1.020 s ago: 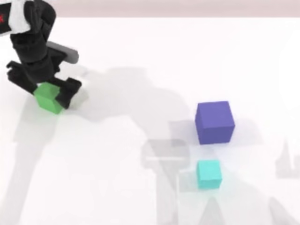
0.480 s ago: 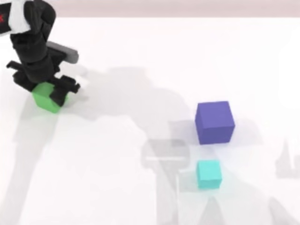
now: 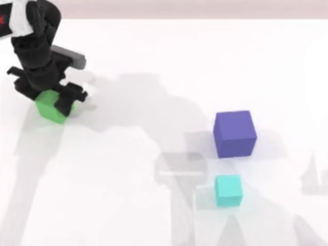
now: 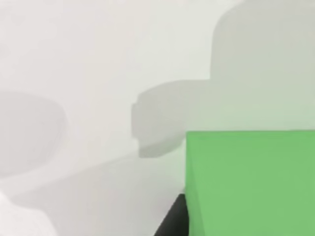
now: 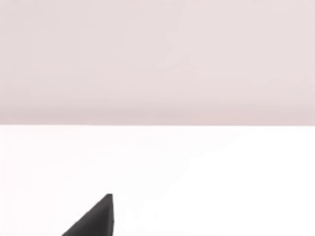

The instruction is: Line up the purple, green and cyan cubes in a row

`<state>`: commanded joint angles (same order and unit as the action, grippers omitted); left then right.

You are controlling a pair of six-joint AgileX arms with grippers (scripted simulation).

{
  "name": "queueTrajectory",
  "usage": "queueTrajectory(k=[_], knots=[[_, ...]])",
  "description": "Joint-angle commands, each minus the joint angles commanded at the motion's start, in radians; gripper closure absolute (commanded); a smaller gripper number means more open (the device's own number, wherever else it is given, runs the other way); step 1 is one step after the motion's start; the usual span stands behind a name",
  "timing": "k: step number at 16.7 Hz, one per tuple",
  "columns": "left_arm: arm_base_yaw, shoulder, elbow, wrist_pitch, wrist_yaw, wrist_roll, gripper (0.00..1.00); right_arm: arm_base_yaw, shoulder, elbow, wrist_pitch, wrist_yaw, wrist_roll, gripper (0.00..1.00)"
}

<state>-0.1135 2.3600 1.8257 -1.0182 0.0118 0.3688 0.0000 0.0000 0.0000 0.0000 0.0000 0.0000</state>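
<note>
Since a second ago, the left gripper (image 3: 51,100) has drawn its fingers in on the green cube (image 3: 49,106), and the cube has shifted slightly toward the table's left edge; over the last half second nothing has moved. Now the fingers pinch the cube from two sides at the table's far left, the black arm standing directly above it and hiding most of its top. From the left wrist, the cube (image 4: 251,182) fills one corner of the picture, with a dark fingertip (image 4: 172,219) just beside its edge.

All three cubes are plain, matte and sharp-edged. The purple cube (image 3: 234,133), the largest, sits right of centre, well apart from the green one. The cyan cube (image 3: 228,189), the smallest, lies near the purple one, closer to the table's front edge, not touching it.

The table (image 3: 154,61) is smooth and white, crossed by soft grey shadows of the arms. A pale pinkish wall (image 5: 157,59) runs behind its far edge.

The right gripper shows only as a black tip (image 5: 96,219) in its own wrist view; whether its fingers are spread or together I cannot tell.
</note>
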Motion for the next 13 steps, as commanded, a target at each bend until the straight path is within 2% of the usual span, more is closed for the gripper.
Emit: queueTrajectory(k=[3,8,13], knots=[[0.002,-0.007,0.038,-0.042,0.002,0.002,1.00,0.000,0.000,0.000,0.000,0.000,0.000,0.00],[0.016,-0.047,0.169,-0.222,0.000,-0.001,1.00,0.000,0.000,0.000,0.000,0.000,0.000,0.00],[0.013,-0.052,0.184,-0.238,-0.001,0.000,1.00,0.000,0.000,0.000,0.000,0.000,0.000,0.00]])
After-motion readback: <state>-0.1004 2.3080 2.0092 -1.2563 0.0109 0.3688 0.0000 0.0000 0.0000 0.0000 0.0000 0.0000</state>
